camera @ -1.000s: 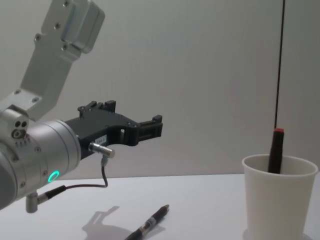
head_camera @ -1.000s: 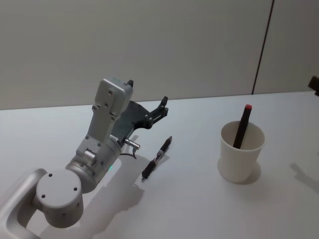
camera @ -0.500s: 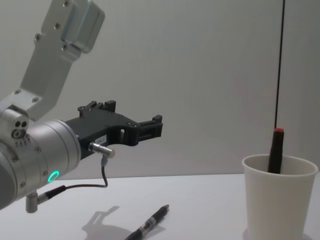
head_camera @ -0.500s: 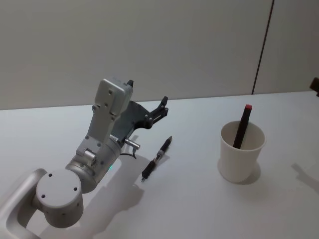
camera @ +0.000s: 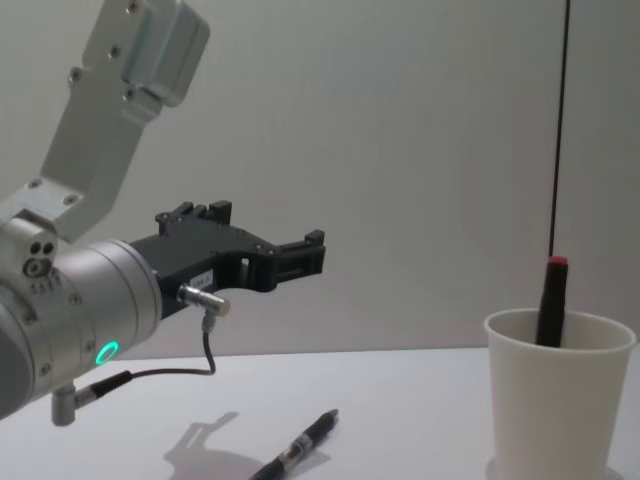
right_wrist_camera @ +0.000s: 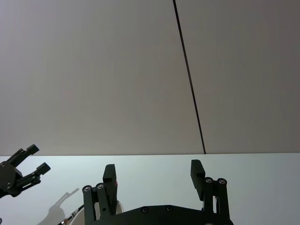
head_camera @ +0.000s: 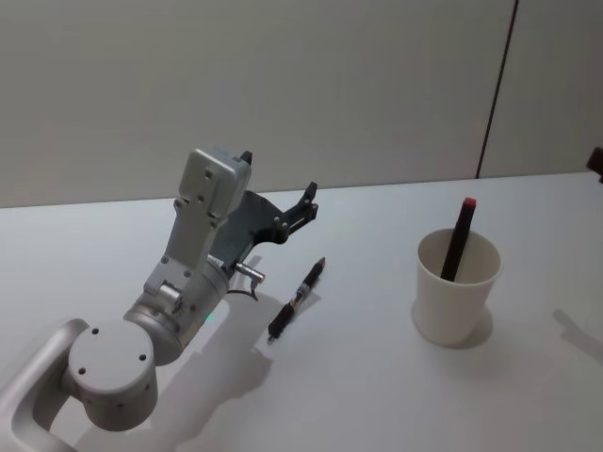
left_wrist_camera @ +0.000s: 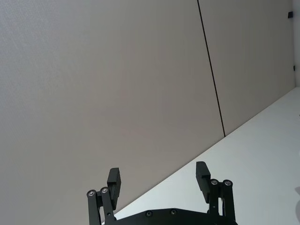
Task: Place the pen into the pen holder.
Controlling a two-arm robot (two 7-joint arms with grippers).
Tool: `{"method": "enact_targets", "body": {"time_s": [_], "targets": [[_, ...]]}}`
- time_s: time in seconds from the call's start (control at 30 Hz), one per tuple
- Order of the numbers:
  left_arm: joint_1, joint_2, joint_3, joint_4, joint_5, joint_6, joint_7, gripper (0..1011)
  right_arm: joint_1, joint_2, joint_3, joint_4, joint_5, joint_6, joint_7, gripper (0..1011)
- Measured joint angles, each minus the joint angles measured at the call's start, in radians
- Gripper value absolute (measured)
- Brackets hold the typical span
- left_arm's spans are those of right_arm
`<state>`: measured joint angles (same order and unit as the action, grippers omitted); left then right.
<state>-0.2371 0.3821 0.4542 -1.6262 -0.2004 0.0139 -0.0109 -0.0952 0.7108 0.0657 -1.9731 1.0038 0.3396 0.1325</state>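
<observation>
Task thing: slim black pen w/ pale mid band (head_camera: 296,301) is laid flat on the white counter (head_camera: 377,386), near the middle. It is well apart from the pen holder, i.e. the plain white tapered paper cup (head_camera: 456,294), which is stood upright toward the robot's right.
Left arm: left gripper (head_camera: 279,179) is held above the counter, to the left of the loose pen and higher, no contact made. Its fingers (left_wrist_camera: 114,180) are spread wide w/ nothing btwn them.
Right arm: right gripper (right_wrist_camera: 153,169) is parked off to the right, away from the work. Its fingers (right_wrist_camera: 109,176) are likewise parted and nothing is held.
Risk 1: pen could be rolled or skidded off if the fingers are brought down off-axis or one lands first. The body is thin and round and the counter looks smooth.
Risk 2: pen lies v. low, so fingertips could be jammed on the counter or the grip missed.
Risk 3: cup, judged light and tall, could be tipped or shoved if the pen tip is caught on the rolled rim.
Risk 4: entry could be fouled by the dark red-capped pen (head_camera: 459,240) already leant inside the cup.
Count: pens 2 (1 loose, 1 in cup); cups 1; grippers 2.
</observation>
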Motion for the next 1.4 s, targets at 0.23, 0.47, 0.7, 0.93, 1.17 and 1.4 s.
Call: {"method": "enact_targets", "body": {"time_s": [0.23,0.47,0.7,0.93,1.17,1.4], "targets": [[0.0,0.0,0.0,0.0,0.0,0.0,0.0,1001,-0.001,0.001,0.001,0.0,0.001,0.001,0.0,1001],[0.0,0.0,0.0,0.0,0.0,0.0,0.0,1001,-0.001,0.001,0.001,0.0,0.001,0.001,0.0,1001],[0.0,0.0,0.0,0.0,0.0,0.0,0.0,1001,-0.001,0.001,0.001,0.0,0.001,0.001,0.0,1001],[-0.014,-0.007,-0.003,0.021,-0.002,-0.001,-0.02,1001,-0.001,0.001,0.001,0.0,0.001,0.001,0.0,1001],[-0.055,-0.028,-0.014,0.088,-0.03,-0.003,-0.087,1001,-0.001,0.001,0.001,0.0,0.001,0.0,0.0,1001],[-0.09,-0.046,-0.026,0.175,-0.093,-0.005,-0.163,1001,-0.001,0.001,0.001,0.0,0.001,0.0,0.0,1001]]}}
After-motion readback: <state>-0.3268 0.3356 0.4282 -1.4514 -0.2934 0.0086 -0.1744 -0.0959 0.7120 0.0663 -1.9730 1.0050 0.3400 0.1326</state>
